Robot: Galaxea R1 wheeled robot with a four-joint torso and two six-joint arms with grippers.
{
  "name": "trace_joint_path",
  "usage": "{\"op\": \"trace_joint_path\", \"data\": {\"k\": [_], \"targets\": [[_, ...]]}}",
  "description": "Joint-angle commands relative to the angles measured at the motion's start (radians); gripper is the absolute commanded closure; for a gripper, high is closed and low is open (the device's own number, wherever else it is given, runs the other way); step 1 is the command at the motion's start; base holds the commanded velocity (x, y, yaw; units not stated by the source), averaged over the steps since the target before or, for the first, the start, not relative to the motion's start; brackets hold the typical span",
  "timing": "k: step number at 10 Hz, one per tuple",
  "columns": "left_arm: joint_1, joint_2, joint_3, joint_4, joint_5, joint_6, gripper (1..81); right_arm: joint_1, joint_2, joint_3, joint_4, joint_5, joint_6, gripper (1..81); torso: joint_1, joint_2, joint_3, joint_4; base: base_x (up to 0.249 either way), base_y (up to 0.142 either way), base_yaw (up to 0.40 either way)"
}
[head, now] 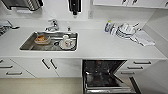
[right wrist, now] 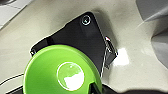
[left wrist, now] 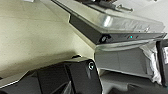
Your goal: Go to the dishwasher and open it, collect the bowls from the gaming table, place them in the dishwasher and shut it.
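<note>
A green bowl [right wrist: 62,72] is sitting at the right gripper [right wrist: 93,87], apparently clamped by its rim, while the open dishwasher [head: 107,75] is lying ahead, below the counter [head: 100,45], right of centre.

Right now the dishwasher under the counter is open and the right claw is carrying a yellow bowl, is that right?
Not quite. The bowl at the right claw is green, not yellow, as the right wrist view shows. The rest holds: in the head view the dishwasher under the counter stands open, its door folded down.
</note>
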Motion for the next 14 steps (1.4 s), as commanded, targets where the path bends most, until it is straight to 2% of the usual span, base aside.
{"op": "trace_joint_path", "data": {"k": [1, 4, 5, 6, 8, 10, 11, 14], "targets": [[0.194, -0.088, 0.076, 0.21, -0.042, 0.048, 1.0, 0.15, -0.222, 0.205, 0.003, -0.018, 0.077, 81.1, 0.0, 0.0, 0.0, 0.0, 0.0, 0.0, 0.0], [0.389, 0.015, -0.107, 0.27, -0.05, 0.062, 1.0, 0.259, -0.297, 0.316, 0.003, -0.032, 0.114, 81.1, 0.0, 0.0, 0.0, 0.0, 0.0, 0.0, 0.0], [0.433, 0.043, -0.156, 0.27, -0.053, 0.062, 1.0, 0.301, -0.317, 0.336, 0.003, -0.049, 0.124, 81.1, 0.0, 0.0, 0.0, 0.0, 0.0, 0.0, 0.0], [0.469, 0.058, -0.21, 0.266, -0.099, 0.062, 1.0, 0.338, -0.338, 0.363, 0.004, -0.051, 0.131, 81.1, 0.0, 0.0, 0.0, 0.0, 0.0, 0.0, 0.0], [0.544, 0.069, -0.322, 0.266, -0.266, 0.061, 1.0, 0.419, -0.366, 0.405, 0.004, -0.052, 0.167, 81.1, 0.0, 0.0, 0.0, 0.0, 0.0, 0.0, 0.0], [0.604, 0.119, -0.45, 0.27, -0.329, 0.061, 1.0, 0.512, -0.337, 0.408, 0.001, -0.093, 0.205, 81.1, 0.0, 0.0, 0.0, 0.0, 0.0, 0.0, 0.0], [0.625, 0.158, -0.526, 0.27, -0.358, 0.062, 1.0, 0.56, -0.299, 0.399, 0.004, -0.127, 0.205, 81.1, 0.0, 0.0, 0.0, 0.0, 0.0, 0.0, 0.0], [0.673, 0.26, -0.742, 0.27, -0.475, 0.061, 1.0, 0.707, -0.167, 0.343, 0.003, -0.264, 0.255, 81.1, 0.0, 0.0, 0.0, 0.0, 0.0, 0.0, 0.0]]}}
